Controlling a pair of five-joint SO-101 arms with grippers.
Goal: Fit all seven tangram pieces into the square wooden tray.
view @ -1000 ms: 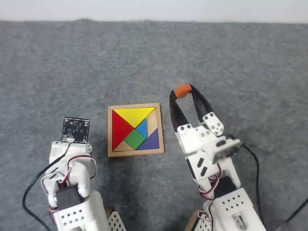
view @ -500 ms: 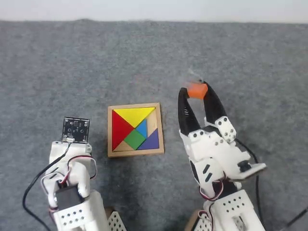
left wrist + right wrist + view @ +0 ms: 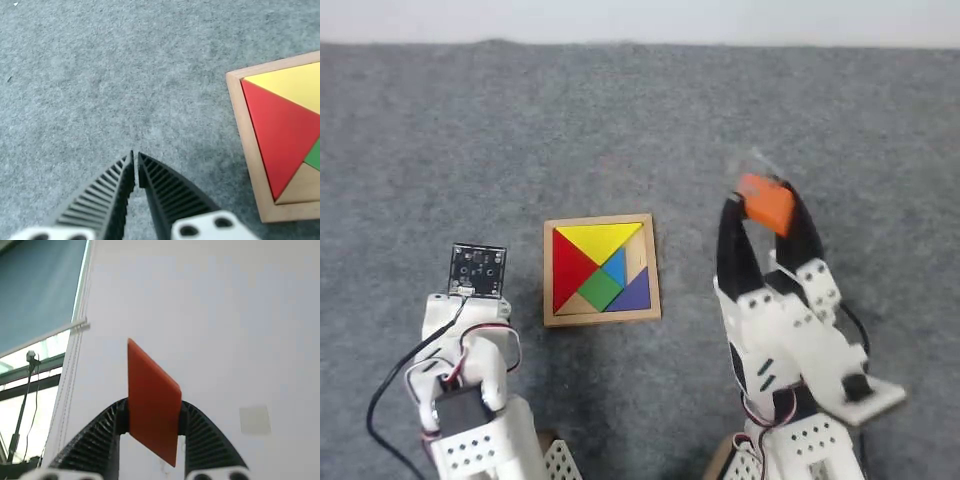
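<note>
**Orange tangram piece held up, tray off to the left**

My right gripper (image 3: 765, 207) is clamped on the orange piece (image 3: 767, 197), right of centre in the high view, above the grey carpet (image 3: 470, 120). The square wooden tray (image 3: 600, 319) lies at frame centre, left of the piece and a little lower. Bare wood shows along its right inner edge and in its lower left corner. In the right wrist view the piece stands on end between the jaws, long axis up and down the frame, against a white wall (image 3: 240, 315) with a window blind (image 3: 40, 285) at upper left. My left gripper (image 3: 136, 159) is closed on nothing, near the tray's left rim. I judge the right arm must swing left and tip down
</note>
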